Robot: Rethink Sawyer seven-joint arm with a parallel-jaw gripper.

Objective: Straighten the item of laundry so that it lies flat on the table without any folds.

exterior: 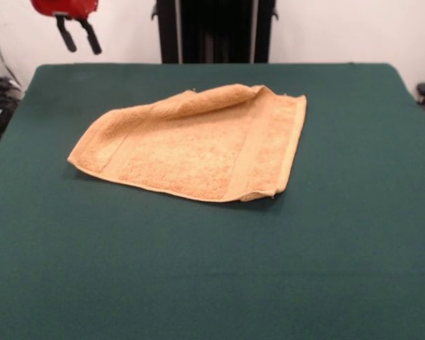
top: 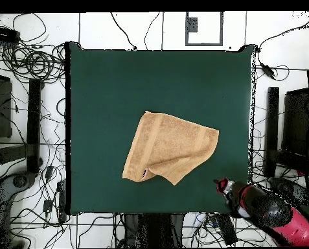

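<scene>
The small light orange-tan terry-cloth towel (exterior: 198,145) lies near the middle of the dark green felt-like surface (exterior: 340,255), slightly toward the far side in the front view, and well apart from every edge. It is not flat: one corner is turned over onto the body of the cloth, giving a rolled fold (exterior: 219,95) along the far edge in the front view. In the overhead view the same flap shows on the side nearest my base, with a small label (top: 144,173) beside it. Woven border bands run near the left and right ends in the front view.

My gripper (exterior: 78,34) hangs above the far left corner of the surface in the front view, clear of the towel and holding nothing; its two dark fingers (exterior: 92,39) stand apart.

I judge the cloth to be light, soft and limp, with no stiffness to carry a push. The pile should catch somewhat on the felt, so a dragged corner would likely pull wrinkles through the rest. It is not fragile, and a firm pinch should do no harm.

The best hold, in my judgement, is the free corner of the turned-over flap, taken as a single layer at its tip. Lifting it low and carrying it outward, away from the body of the cloth, should open the fold. Pinching both layers would move the whole towel instead.
</scene>
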